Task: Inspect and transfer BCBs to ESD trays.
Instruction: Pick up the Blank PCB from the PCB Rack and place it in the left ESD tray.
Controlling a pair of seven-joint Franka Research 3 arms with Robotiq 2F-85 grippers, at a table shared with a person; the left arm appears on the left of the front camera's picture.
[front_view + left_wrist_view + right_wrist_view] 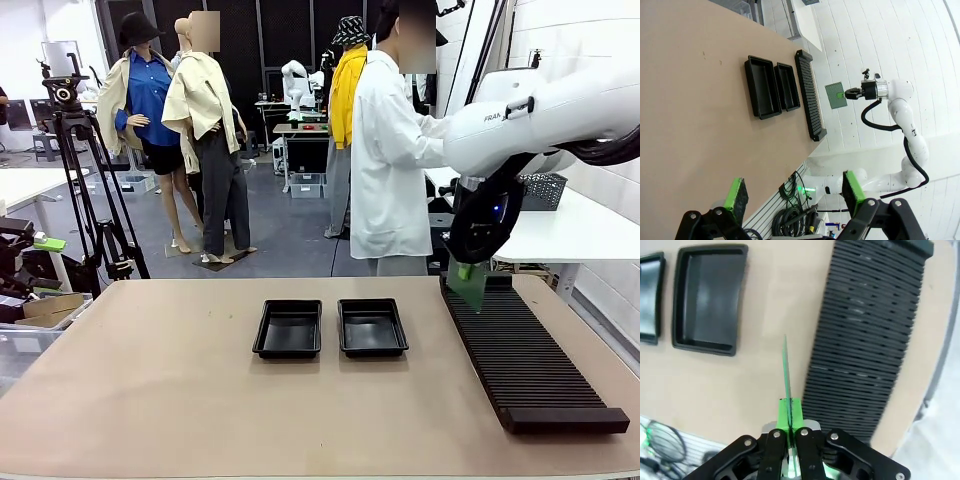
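Note:
My right gripper [466, 264] is shut on a green BCB [468, 287], holding it upright high above the table, just left of the near half of the long black slotted rack [525, 355]. In the right wrist view the BCB [786, 367] shows edge-on between the shut pads of that gripper [790, 411], over bare table beside the rack [865, 340]. Two empty black ESD trays [290, 328] [372, 326] sit side by side at the table's middle. From the left wrist view, my left gripper [795, 192] hangs open and high, far from the trays [762, 86] [787, 86] and the held BCB [835, 95].
A person in a white coat [390, 160] stands at the far side of the table, behind the rack's far end. A grey mesh basket [545, 190] rests on a white table to the right. A camera tripod [85, 190] stands far left.

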